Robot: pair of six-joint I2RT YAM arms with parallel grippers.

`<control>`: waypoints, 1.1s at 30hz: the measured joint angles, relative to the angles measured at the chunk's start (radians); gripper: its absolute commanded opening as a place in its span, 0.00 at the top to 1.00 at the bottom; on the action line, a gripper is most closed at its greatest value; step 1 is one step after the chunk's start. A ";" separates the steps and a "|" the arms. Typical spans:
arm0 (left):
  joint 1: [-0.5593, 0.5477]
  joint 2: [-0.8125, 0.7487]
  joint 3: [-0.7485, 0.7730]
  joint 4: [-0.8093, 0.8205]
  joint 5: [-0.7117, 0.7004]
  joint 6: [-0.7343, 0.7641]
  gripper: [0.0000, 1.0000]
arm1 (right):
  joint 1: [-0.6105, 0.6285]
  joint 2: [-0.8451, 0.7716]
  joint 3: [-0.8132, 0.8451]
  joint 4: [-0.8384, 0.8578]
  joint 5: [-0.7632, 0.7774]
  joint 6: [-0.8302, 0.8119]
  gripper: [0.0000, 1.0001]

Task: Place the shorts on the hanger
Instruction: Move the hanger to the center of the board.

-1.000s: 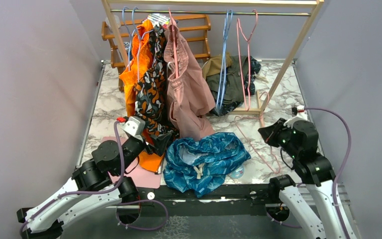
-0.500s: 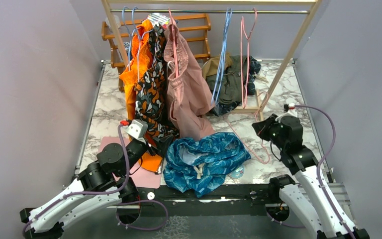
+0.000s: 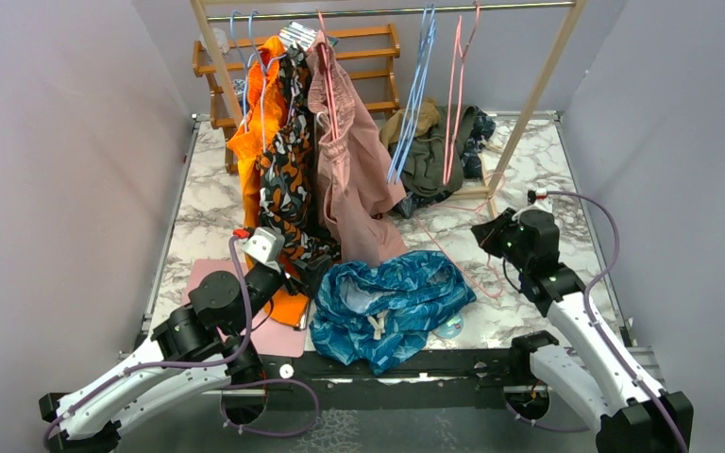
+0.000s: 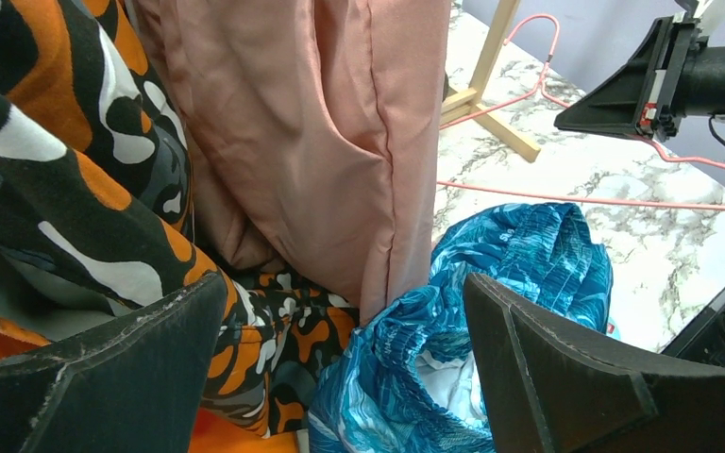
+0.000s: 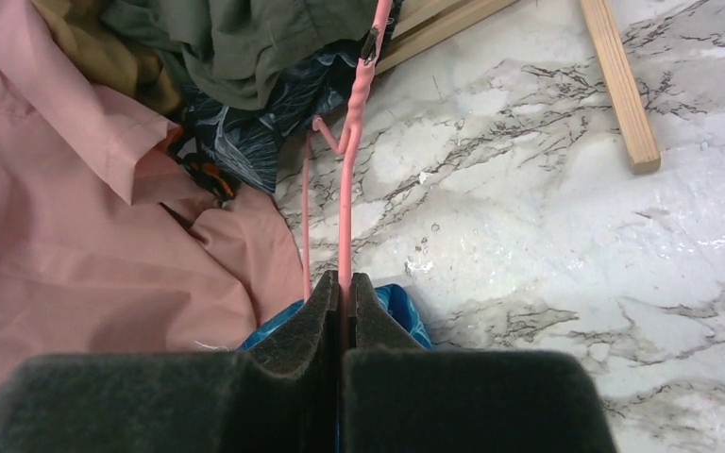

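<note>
Pink hanger (image 5: 346,189) is sitting pinched in the right end effector (image 5: 343,283) beside the shorts (image 3: 392,297), while the left end effector (image 4: 345,283) is gaping empty.

The shorts (image 3: 392,300), teal-blue with a paler leaf print and a white drawstring, lie crumpled in a heap at the counter's (image 3: 193,212) near edge. The thin pink hanger (image 5: 345,217) is pinched in the right claw (image 5: 342,283), with its frame reaching out just beyond the shorts.
</note>
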 measured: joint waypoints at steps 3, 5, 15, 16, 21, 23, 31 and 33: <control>0.000 0.001 -0.004 0.002 0.000 0.000 0.02 | 0.000 0.035 -0.005 0.039 -0.001 0.000 0.99; 0.000 0.004 -0.005 0.003 0.000 0.000 0.02 | 0.000 0.063 -0.006 0.066 -0.001 0.001 0.99; 0.000 0.023 -0.009 0.006 0.000 0.000 0.02 | 0.000 0.173 -0.013 0.173 -0.013 0.021 0.99; 0.000 0.024 -0.009 0.006 0.000 0.000 0.02 | 0.000 0.184 -0.013 0.182 -0.016 0.024 0.99; 0.000 0.032 -0.009 0.006 0.000 0.002 0.02 | 0.007 0.234 -0.013 0.226 -0.029 0.032 0.99; 0.000 0.034 -0.009 0.006 0.000 0.002 0.02 | 0.014 0.259 -0.013 0.244 -0.035 0.037 0.99; 0.000 0.035 -0.009 0.006 -0.006 0.002 0.02 | 0.034 0.301 0.004 0.252 -0.056 0.037 0.99; 0.000 0.035 -0.009 0.006 -0.008 0.002 0.02 | 0.039 0.282 0.026 0.225 -0.059 0.033 0.99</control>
